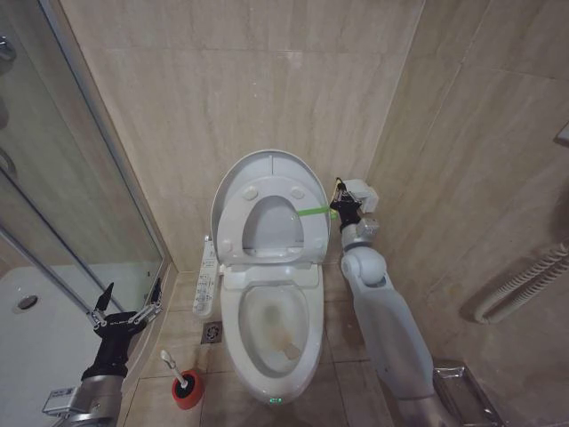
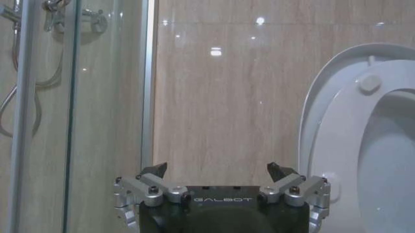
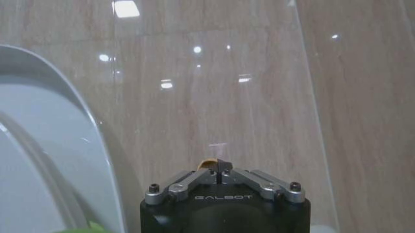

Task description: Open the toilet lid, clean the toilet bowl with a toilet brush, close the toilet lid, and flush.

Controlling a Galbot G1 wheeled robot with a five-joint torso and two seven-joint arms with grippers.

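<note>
- I see the toilet lid (image 1: 267, 169) standing upright against the back wall, with the seat (image 1: 263, 233) raised against it too — so I judge the opening step done.
- The toilet bowl (image 1: 271, 329) lies exposed below, its inside yellowish and stained; cleaning looks not yet done.
- The toilet brush (image 1: 175, 370) sits in its red holder cup (image 1: 188, 391) on the floor, just left of the bowl's front — untouched, as far as I can tell.
- My left gripper (image 1: 124, 311) hovers above and left of the brush, fingers spread wide and holding nothing.
- My right gripper (image 1: 340, 205) sits beside the raised seat's right edge, fingers pinched together on something thin.
- Left to do, by my reckoning: brushing, closing the lid, flushing.
</note>
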